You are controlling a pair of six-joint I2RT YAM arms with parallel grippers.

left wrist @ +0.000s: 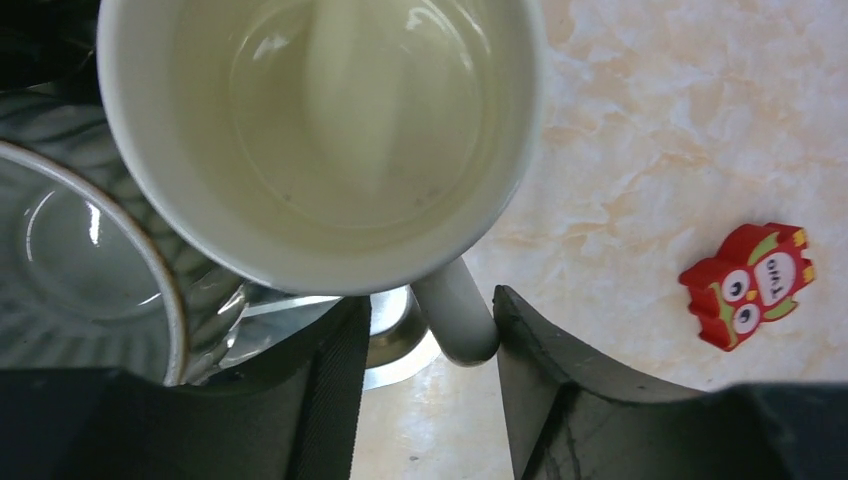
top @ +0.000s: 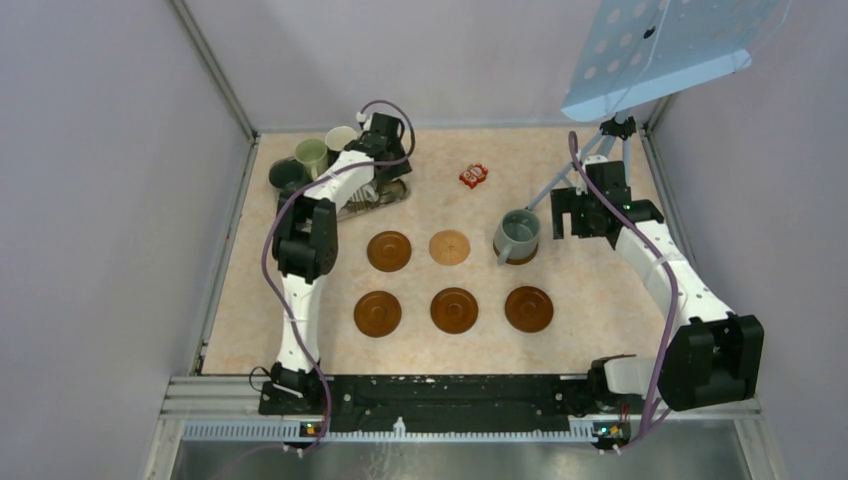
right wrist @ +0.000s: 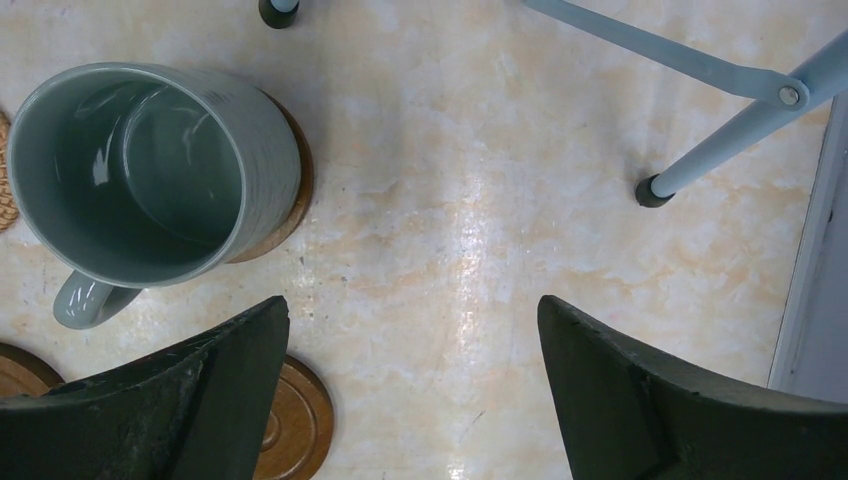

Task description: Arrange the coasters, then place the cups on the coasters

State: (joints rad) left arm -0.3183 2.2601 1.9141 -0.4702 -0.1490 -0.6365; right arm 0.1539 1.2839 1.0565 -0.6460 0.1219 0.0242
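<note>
Five bare coasters lie in two rows: dark, tan, and three dark ones in front. A grey-blue cup stands on another coaster. My right gripper hangs open just right of it, holding nothing. At the back left my left gripper straddles the handle of a cream cup. Its right finger touches the handle and a gap shows at the left finger. A ribbed grey cup stands beside it.
A dark cup, a pale green cup and a whitish cup cluster in the back left corner. A metal tray lies under the left gripper. A red owl block lies mid-back. Blue tripod legs stand back right.
</note>
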